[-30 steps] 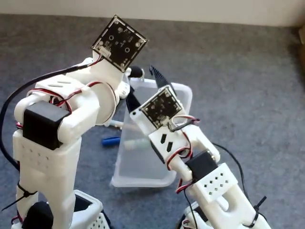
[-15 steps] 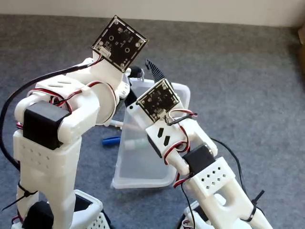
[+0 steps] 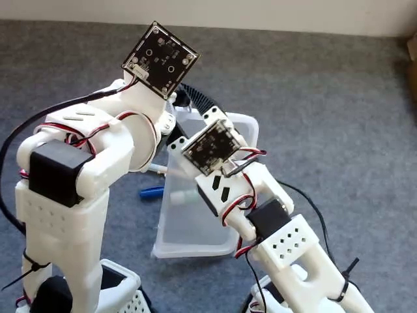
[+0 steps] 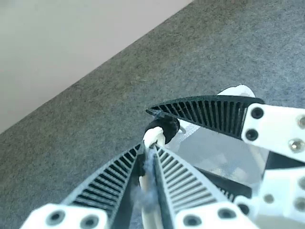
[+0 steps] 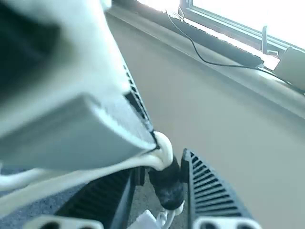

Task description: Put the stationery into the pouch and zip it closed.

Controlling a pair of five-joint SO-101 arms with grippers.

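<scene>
A translucent pouch [image 3: 195, 225] lies on the grey carpet between the two arms, with a pale stick-like item [image 3: 187, 196] inside it. A blue pen [image 3: 151, 192] and a white pen [image 3: 156, 169] lie on the carpet beside the pouch, partly hidden by the left arm. My left gripper [image 4: 150, 152] is shut on the pouch's white edge strip at its far corner. The black zipper pull [image 4: 162, 128] sits just beyond those fingertips. My right gripper [image 5: 164, 176] is open around the zipper pull [image 5: 167, 188], and one ribbed finger [image 4: 209, 109] lies over it.
Grey carpet [image 3: 339, 104] stretches to the right and far side, ending at a pale wall [image 3: 293, 13]. The arms' white bases [image 3: 124, 293] stand at the near edge. A cable [image 5: 209, 52] runs along a window sill.
The right arm has swung left and its gripper has moved along the pouch's far edge toward the left gripper. The left arm has barely shifted.
</scene>
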